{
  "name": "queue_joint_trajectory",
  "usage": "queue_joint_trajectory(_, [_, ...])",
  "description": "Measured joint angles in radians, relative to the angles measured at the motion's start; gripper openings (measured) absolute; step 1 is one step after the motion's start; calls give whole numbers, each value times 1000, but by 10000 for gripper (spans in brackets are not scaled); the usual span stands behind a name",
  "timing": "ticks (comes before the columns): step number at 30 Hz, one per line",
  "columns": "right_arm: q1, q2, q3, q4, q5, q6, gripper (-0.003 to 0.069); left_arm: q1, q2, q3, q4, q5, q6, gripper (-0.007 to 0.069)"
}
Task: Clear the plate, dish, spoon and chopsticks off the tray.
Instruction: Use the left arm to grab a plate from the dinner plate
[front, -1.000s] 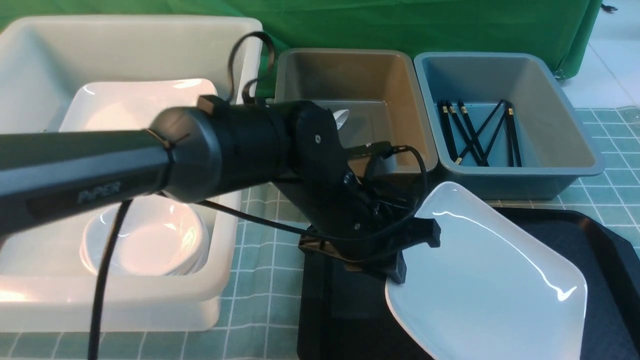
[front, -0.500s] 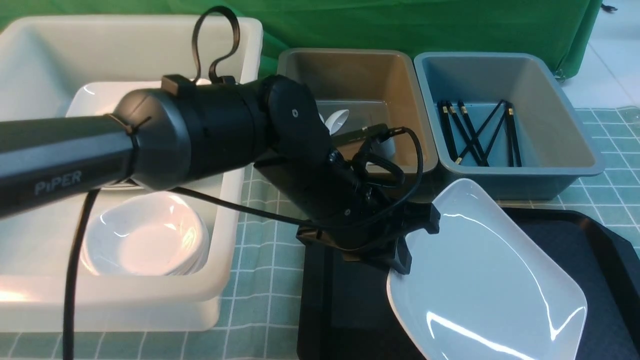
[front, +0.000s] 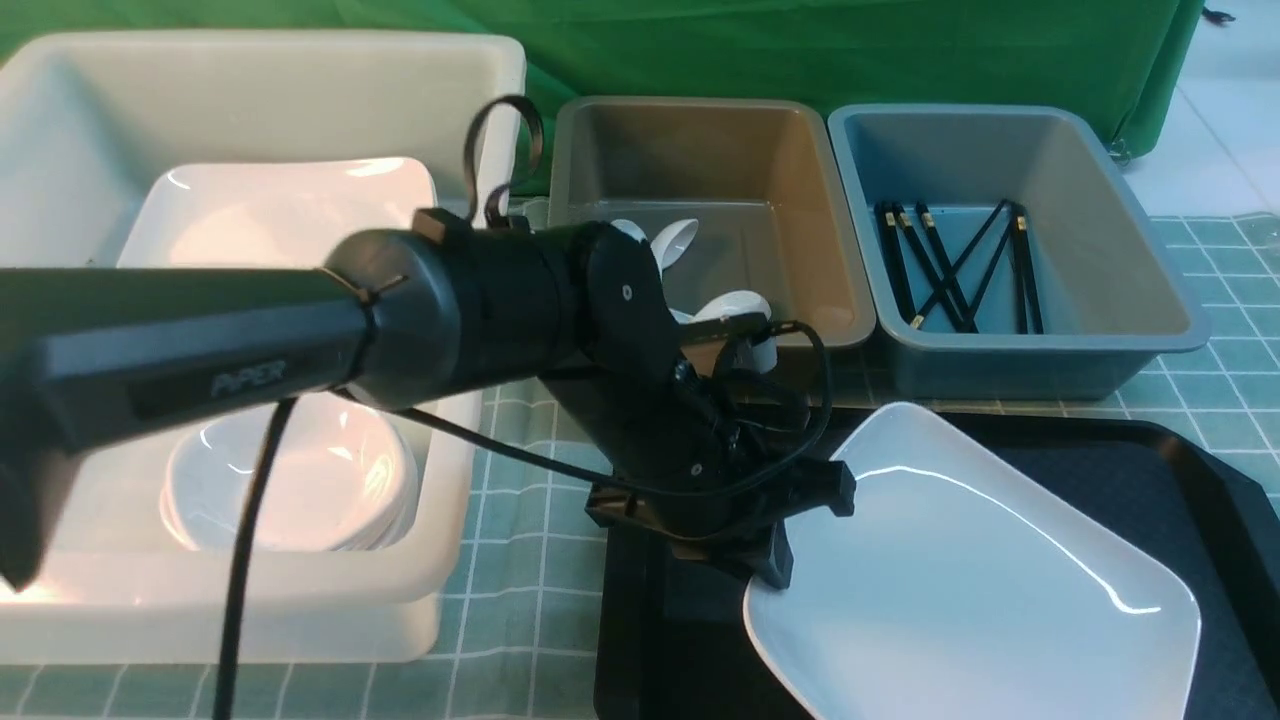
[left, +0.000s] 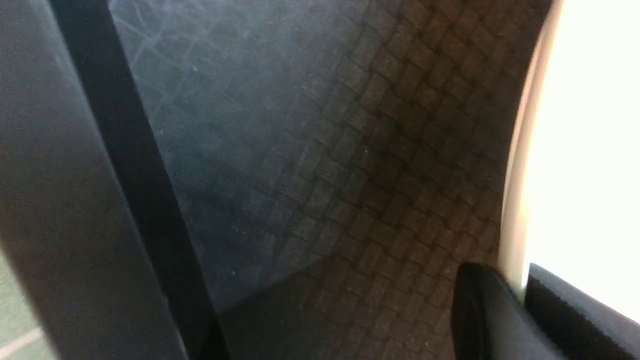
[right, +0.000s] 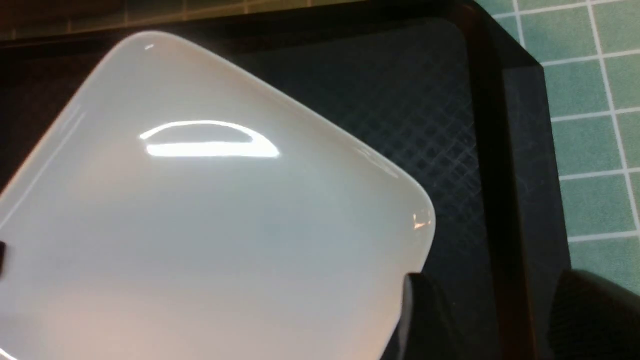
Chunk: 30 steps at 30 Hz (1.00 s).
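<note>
The large white plate (front: 980, 590) hangs tilted just over the black tray (front: 1215, 480). My left gripper (front: 797, 530) is shut on its left rim. In the left wrist view the gripper (left: 522, 295) pinches the thin white edge of the plate (left: 585, 150) above the textured tray (left: 300, 150). My right gripper (right: 505, 320) is open over the tray's rim (right: 500, 165), one finger beside the plate (right: 200, 200). It does not show in the front view. White spoons (front: 675, 240) lie in the grey tub, black chopsticks (front: 950, 270) in the blue tub, and small dishes (front: 300, 480) in the white tub.
A big white tub (front: 462, 470) at the left also holds another large plate (front: 270, 210). The grey tub (front: 800, 200) and blue tub (front: 1100, 230) stand side by side behind the tray. A green checked cloth (front: 520, 560) covers the table, and my left arm reaches across the white tub.
The left arm rose with the plate and has since come down. The plate now sits lower and flatter over the tray, shifted slightly left.
</note>
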Motion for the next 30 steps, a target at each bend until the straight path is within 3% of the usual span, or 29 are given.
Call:
queue_joint_trajectory(21, [0,0,0,0,-3,0,373,0,73,0,-34,-3,18,55])
queue_joint_trajectory(25, [0,0,0,0,-3,0,373,0,89,1,-19,46,18,104])
queue_joint_trajectory(30, [0,0,0,0,-4,0,373,-2,97,1,-29,79,18,232])
